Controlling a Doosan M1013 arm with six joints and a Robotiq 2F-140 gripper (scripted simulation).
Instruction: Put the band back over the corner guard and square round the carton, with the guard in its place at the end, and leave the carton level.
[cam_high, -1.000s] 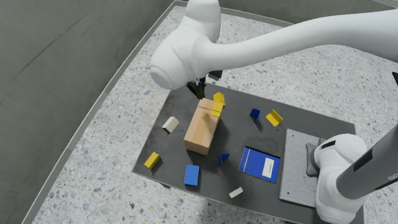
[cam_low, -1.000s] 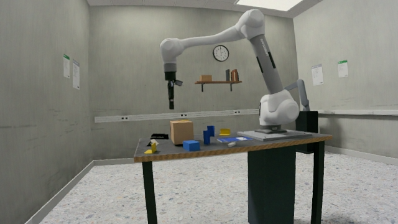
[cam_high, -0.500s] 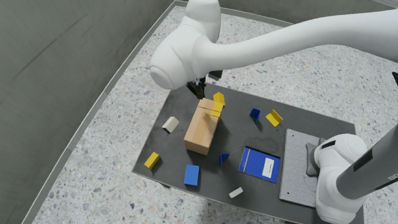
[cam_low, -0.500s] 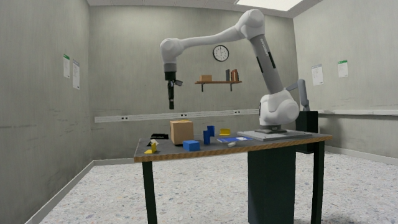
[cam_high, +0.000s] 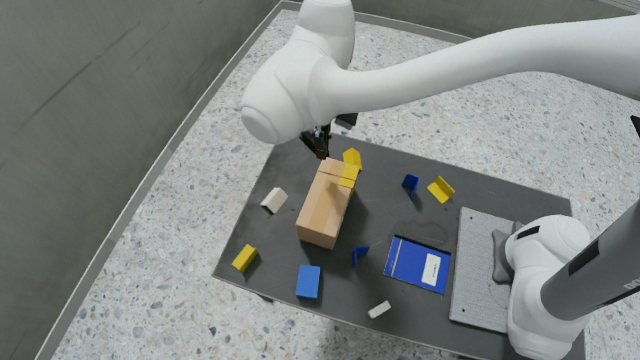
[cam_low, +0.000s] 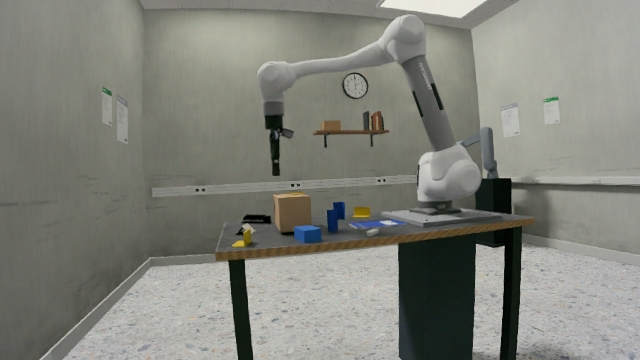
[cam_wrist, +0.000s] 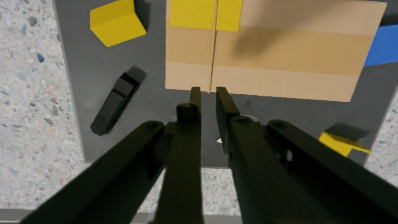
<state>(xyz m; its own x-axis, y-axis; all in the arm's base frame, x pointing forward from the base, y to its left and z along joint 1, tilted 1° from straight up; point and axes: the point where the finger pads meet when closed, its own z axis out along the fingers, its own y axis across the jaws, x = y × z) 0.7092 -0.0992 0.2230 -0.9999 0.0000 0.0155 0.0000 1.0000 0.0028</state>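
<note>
The brown carton stands flat on the dark table. A yellow corner guard sits on its top edge near the far end. A thin dark band runs across the carton's top and crosses the guard. My gripper hangs well above the carton's far end, just beyond its side. Its fingers are nearly together, with nothing between them.
A loose yellow angle piece lies by the carton's far end, with a black object near it. Blue angles, a yellow angle, blocks and a blue book lie about.
</note>
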